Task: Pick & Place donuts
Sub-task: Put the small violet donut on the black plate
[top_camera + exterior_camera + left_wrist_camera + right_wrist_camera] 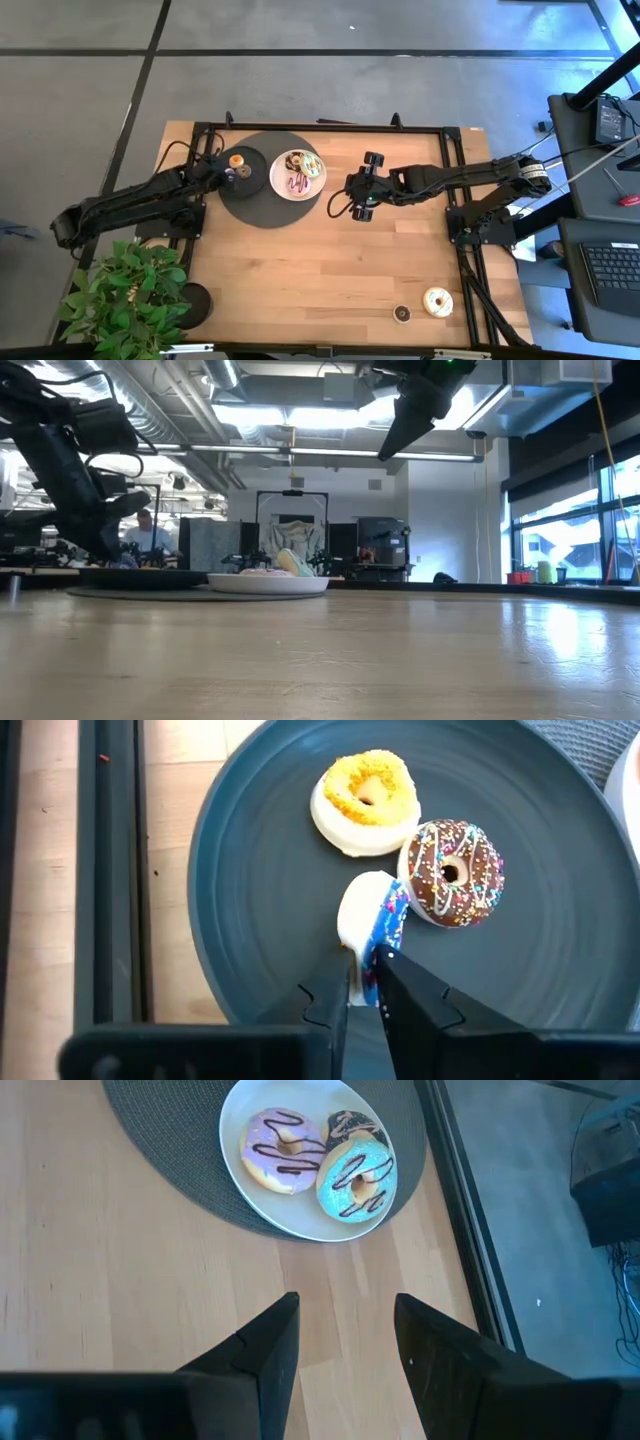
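The left gripper [364, 982] is reaching over the smooth, dark grey round plate [250, 910] at the far left of the wooden table [320, 260]. Its jaws are pressing together on the rim of a blue-iced donut [372, 920], which is standing on edge with its white underside showing. The pinched edge is sitting directly between the fingertips. Just beside it, a chocolate-iced donut [452, 872] with coloured sprinkles is lying flat and touching it. A yellow crumb-topped donut [366, 800] on a white base is lying flat farther along the same plate.

The right gripper [338, 1342] is hanging above the bare tabletop just right of the glossy white plate [300, 1220], with its jaws spread apart and nothing between them. This plate is resting on a woven dark grey round mat [160, 1140]. It is holding a purple-iced donut [280, 1148] with chocolate drizzle, a teal-iced donut [356, 1178] with chocolate drizzle touching it, and a dark donut [352, 1124] partly hidden behind them.

Near the right front corner of the table, a cream-yellow donut [437, 300] and a mini chocolate donut [402, 314] are lying flat, just beside each other and well apart from both grippers.
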`<state>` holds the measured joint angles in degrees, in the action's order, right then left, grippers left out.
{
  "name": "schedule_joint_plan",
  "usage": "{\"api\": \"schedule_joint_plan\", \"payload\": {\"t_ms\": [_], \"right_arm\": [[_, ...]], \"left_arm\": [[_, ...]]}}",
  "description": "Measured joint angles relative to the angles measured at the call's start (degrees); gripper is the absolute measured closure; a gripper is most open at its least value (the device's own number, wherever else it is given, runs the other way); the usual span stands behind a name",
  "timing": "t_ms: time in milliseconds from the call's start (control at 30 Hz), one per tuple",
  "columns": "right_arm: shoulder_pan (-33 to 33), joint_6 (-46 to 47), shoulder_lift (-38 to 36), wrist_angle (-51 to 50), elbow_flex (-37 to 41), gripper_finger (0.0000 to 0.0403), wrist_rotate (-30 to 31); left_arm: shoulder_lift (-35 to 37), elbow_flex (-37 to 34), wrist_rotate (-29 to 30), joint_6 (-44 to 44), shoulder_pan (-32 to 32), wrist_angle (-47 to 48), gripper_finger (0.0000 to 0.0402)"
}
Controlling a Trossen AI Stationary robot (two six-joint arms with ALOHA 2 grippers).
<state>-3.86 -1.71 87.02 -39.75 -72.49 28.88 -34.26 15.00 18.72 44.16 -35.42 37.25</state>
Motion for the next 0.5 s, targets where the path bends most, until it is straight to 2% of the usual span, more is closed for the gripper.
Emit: {"api": "schedule_joint_plan", "payload": {"t_ms": [167, 500], "right_arm": [[0.00, 0.06, 0.00, 0.00, 0.00, 0.0237, 0.00], [0.00, 0.17, 0.00, -0.35, 0.00, 0.0237, 0.00]], "left_arm": [[0.00, -0.02, 2.60, 0.89, 0.00, 0.05, 0.0318], [0.00, -0.02, 4.07, 1.75, 0.00, 0.02, 0.0261]]}}
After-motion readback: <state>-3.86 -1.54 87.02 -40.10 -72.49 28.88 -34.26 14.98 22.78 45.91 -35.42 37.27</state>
